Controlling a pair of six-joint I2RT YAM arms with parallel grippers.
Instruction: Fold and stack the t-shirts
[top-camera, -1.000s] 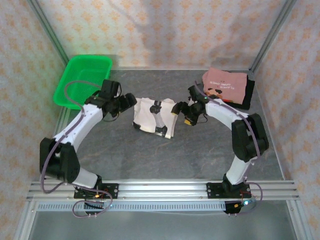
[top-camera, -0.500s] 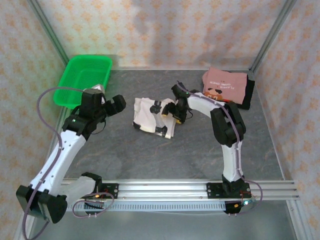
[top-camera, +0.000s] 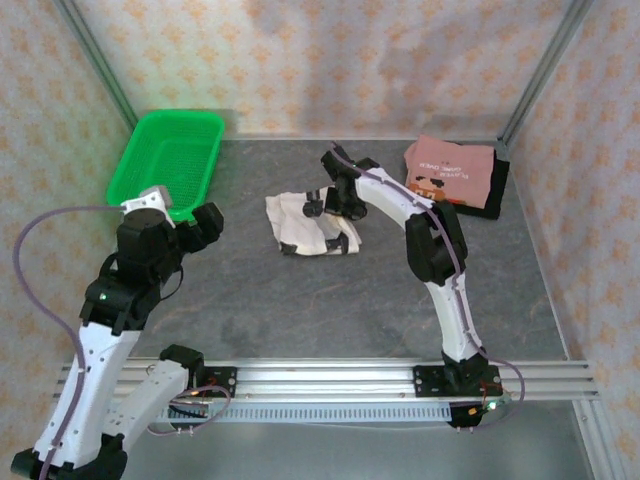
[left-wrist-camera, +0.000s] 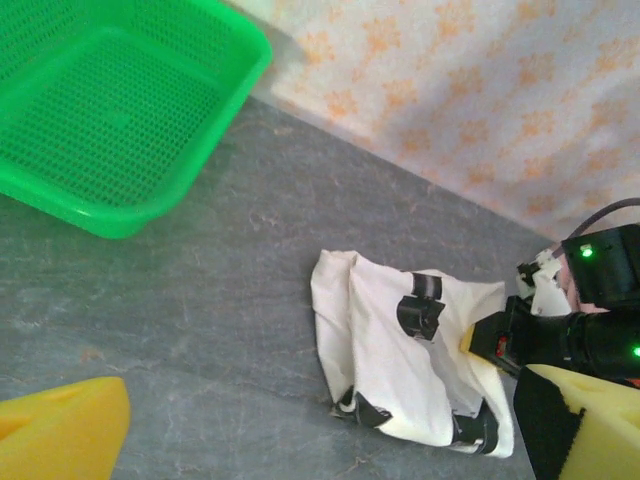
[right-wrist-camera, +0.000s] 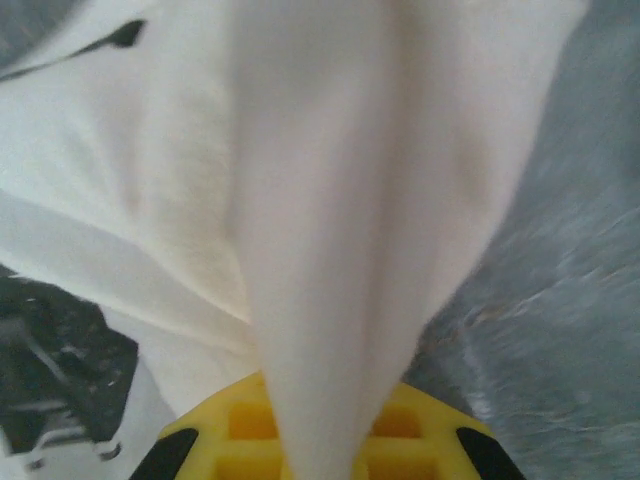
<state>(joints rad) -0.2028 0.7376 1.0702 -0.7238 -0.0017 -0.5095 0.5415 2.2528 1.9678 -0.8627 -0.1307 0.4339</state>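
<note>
The cream-white t-shirt lies crumpled mid-table, its dark print patches showing. My right gripper sits at its far right edge, shut on a fold of the white cloth that runs down between the yellow fingers. My left gripper hangs open, well left of the shirt, nothing between its yellow fingertips. The dusty-pink printed t-shirt lies folded at the back right on top of the black t-shirt.
A green mesh basket stands at the back left, its rim near the wall. Bare grey table stretches between the shirt and the arm bases. Patterned walls close in the back and sides.
My left arm has pulled back toward the near left, away from the white shirt. My right gripper has moved left and toward the back with the cloth, and the shirt has turned.
</note>
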